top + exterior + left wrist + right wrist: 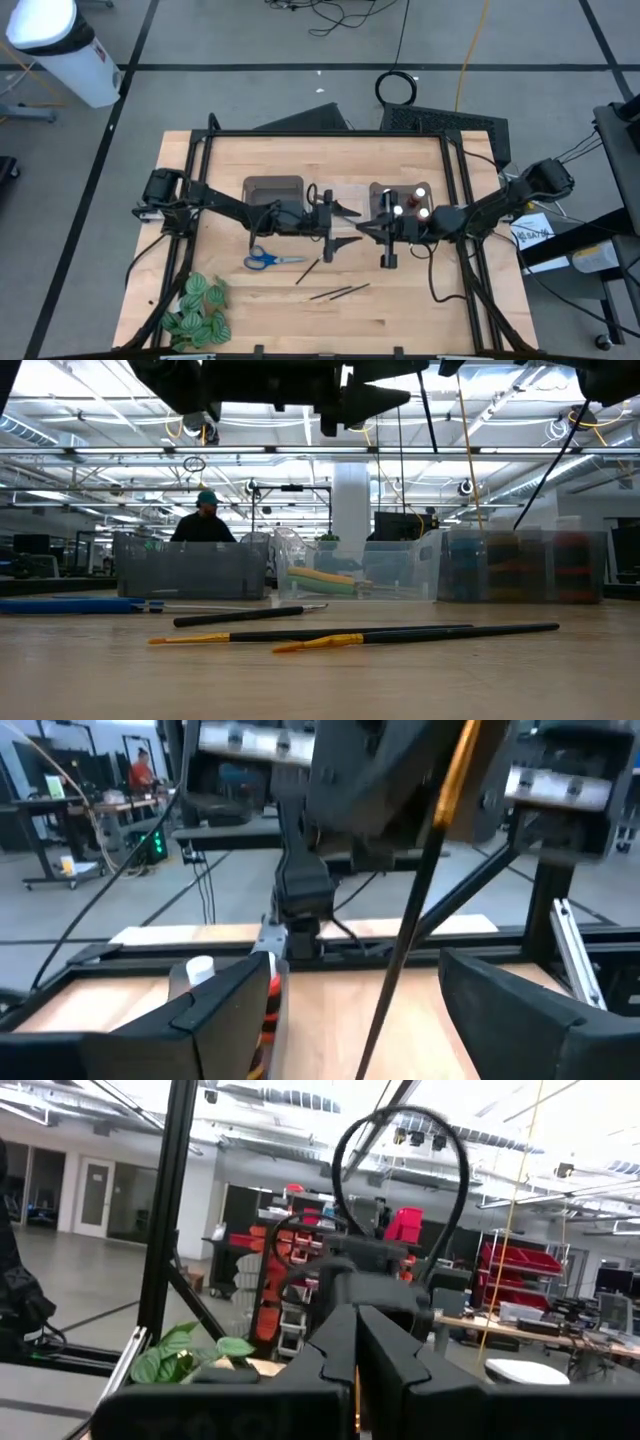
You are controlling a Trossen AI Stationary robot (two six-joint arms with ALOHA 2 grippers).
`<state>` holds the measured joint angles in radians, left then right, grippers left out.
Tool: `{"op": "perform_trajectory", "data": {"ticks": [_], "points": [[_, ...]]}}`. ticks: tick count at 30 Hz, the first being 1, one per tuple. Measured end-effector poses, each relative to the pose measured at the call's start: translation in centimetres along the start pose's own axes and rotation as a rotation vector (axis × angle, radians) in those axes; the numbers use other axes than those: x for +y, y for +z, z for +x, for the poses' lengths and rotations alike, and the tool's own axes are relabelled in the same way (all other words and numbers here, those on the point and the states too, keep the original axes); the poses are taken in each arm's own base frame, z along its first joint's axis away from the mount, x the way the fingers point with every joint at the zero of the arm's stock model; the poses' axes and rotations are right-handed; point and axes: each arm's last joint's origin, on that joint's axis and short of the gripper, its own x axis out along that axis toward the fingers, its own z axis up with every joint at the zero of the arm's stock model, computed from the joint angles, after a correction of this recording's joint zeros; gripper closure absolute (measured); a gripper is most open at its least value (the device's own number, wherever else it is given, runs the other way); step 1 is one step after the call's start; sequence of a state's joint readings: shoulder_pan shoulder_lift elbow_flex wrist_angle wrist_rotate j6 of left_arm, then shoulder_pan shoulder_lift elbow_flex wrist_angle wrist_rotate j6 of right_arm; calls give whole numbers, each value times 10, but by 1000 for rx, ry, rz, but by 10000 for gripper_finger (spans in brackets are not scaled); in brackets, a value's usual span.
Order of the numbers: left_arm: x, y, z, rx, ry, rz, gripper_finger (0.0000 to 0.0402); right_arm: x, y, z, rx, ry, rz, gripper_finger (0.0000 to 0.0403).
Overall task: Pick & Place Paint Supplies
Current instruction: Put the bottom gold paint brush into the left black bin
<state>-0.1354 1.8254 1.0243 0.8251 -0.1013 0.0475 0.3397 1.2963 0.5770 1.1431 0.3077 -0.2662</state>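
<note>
Two dark robot arms meet over the middle of a wooden table (pixel 420 310). The right gripper (pixel 384 232) has its jaws clenched on a thin paintbrush (pixel 420 890), which hangs aslant above the table with its orange ferrule uppermost. The left gripper (pixel 350 226) faces it with jaws released and spread wide, one on either side of the dark handle and not touching it. This looks like a hand-over between the arms. To do it well, the right jaws should stay firm on the brush. The left jaws should either close squarely on the handle or draw straight back without knocking it, since a nudge could swing the brush loose. Counted, there are four brushes: the held one and three lying loose on the near part of the table (pixel 308 271) (pixel 328 294) (pixel 352 289). One pair of blue-handled scissors (pixel 272 260) lies near them. Yellow and green shapes (pixel 320 582) rest in a clear bin (pixel 300 555), too blurred to name. Four small paint bottles (pixel 410 202), all white-capped, stand in another clear bin (pixel 376 190) under the right arm. One grey bin (pixel 273 188) sits under the left arm. One green leafy bunch (pixel 197 310) lies at the near left corner.
</note>
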Motion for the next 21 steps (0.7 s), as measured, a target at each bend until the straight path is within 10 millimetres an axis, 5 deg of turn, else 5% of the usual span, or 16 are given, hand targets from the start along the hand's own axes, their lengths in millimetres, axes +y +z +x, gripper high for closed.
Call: {"op": "perform_trajectory", "data": {"ticks": [14,21], "points": [[4,-2,1,19,5,2,154,3,-11,6,-38,-17,25,403],[0,-3,0,22,-6,3,233,3,-11,6,-39,-19,33,403]]}}
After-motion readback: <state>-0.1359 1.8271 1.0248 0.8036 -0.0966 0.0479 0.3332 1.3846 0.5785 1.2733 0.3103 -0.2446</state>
